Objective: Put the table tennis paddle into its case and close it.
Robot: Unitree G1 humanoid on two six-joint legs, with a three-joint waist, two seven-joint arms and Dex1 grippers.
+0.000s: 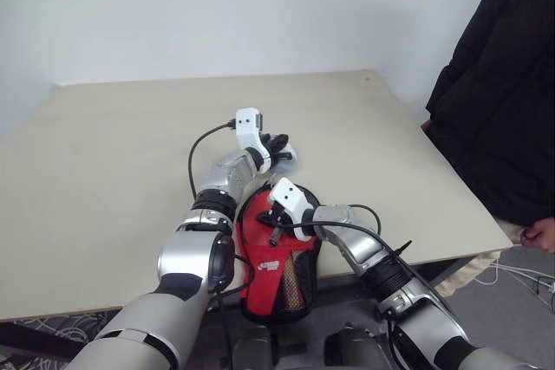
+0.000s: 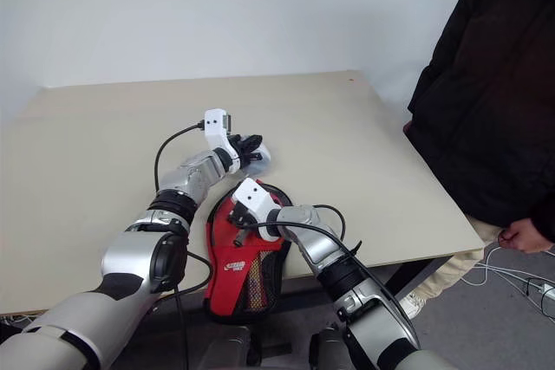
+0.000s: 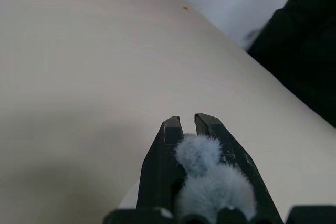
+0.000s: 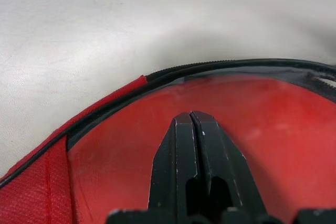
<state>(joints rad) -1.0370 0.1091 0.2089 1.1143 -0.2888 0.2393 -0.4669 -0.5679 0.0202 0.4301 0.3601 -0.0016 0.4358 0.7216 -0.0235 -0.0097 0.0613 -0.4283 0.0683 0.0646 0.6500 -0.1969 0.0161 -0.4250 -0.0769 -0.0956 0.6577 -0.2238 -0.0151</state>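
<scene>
A: What's the count on the beige table?

B: One table. One flat paddle-shaped zip case, red panel with black edging and mesh. One small pale blue-grey fluffy lump.

A: Grippers?

B: Two, each with two black fingers: the left gripper and the right gripper.

A: People?

B: One person in a black coat, one hand showing

The left gripper reaches forward, fingers pinched nearly together, while the right gripper angles leftward, fingers pressed together.
</scene>
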